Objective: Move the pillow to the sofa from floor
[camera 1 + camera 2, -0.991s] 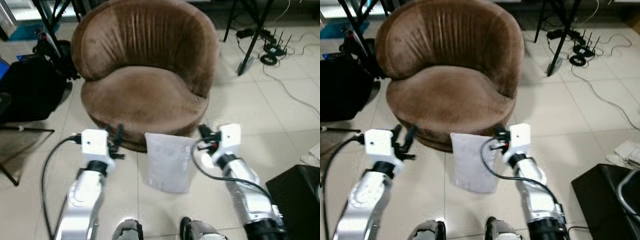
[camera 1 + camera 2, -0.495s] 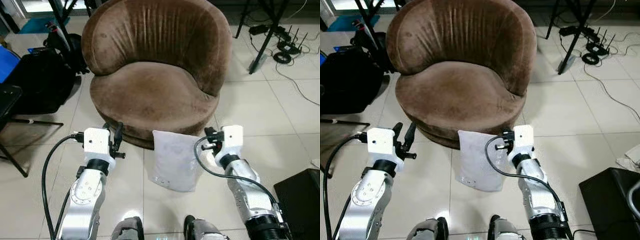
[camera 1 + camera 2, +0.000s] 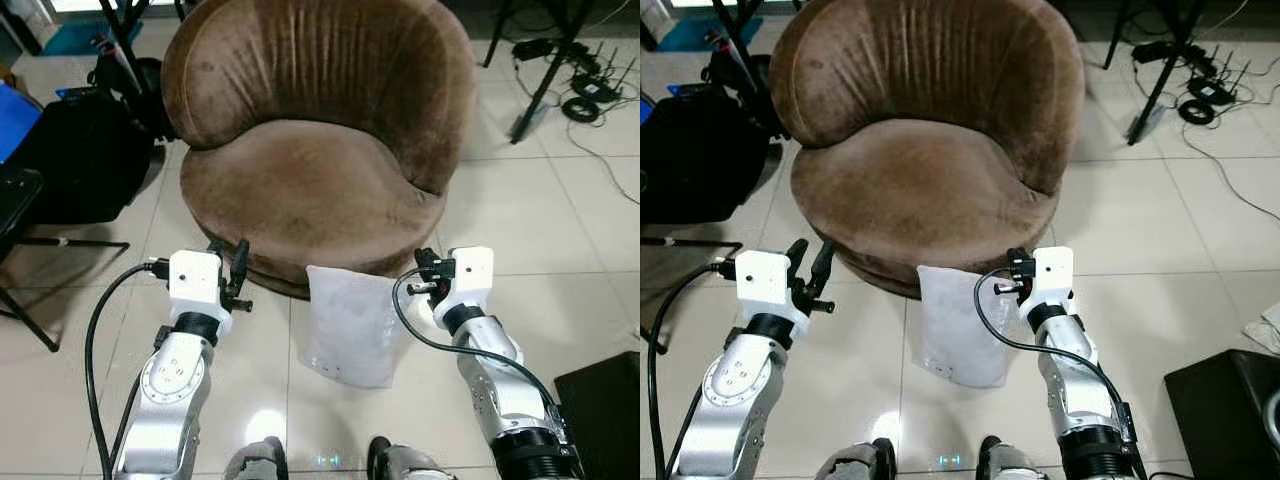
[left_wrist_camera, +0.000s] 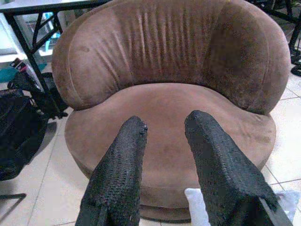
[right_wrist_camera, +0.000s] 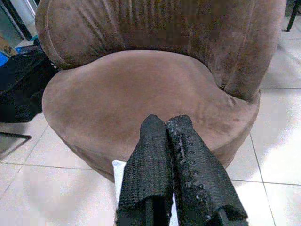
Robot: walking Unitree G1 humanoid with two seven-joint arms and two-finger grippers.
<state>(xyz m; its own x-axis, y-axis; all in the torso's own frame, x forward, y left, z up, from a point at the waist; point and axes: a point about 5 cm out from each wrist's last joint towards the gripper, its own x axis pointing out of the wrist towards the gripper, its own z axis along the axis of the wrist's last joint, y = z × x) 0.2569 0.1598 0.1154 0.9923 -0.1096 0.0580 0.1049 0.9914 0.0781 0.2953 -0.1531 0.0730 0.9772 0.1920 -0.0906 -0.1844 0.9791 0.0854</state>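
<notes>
Sofa (image 3: pixel 315 150) first, the big round brown one, filling the scene ahead with its seat bare, so the job is barely under way: the pillow (image 3: pixel 350 322) is down on the floor (image 3: pixel 560 230), a pale cushion propped upright against the sofa's front base, between the two arms, and lifting it and setting it on the seat are both left to do. Off to the robot's left sits a black bag (image 3: pixel 70 150), cables (image 3: pixel 590 100) trail across the tiles on the far right. Left hand (image 3: pixel 232 275) hovers just beside the sofa's base, a little apart from the pillow's edge, fingers spread and gripping nothing; the wrist view looks straight over them at the seat cushion. Right hand (image 3: pixel 424 274) sits at the pillow's upper corner, fingers pressed together; its wrist view shows a sliver of white just under them, but I can't tell that any fabric is caught. Against half a second ago the whole picture has crept in a touch toward the sofa, camera shifting, while both arms hold much the same stance either side of the pillow, which has not left the tiles
</notes>
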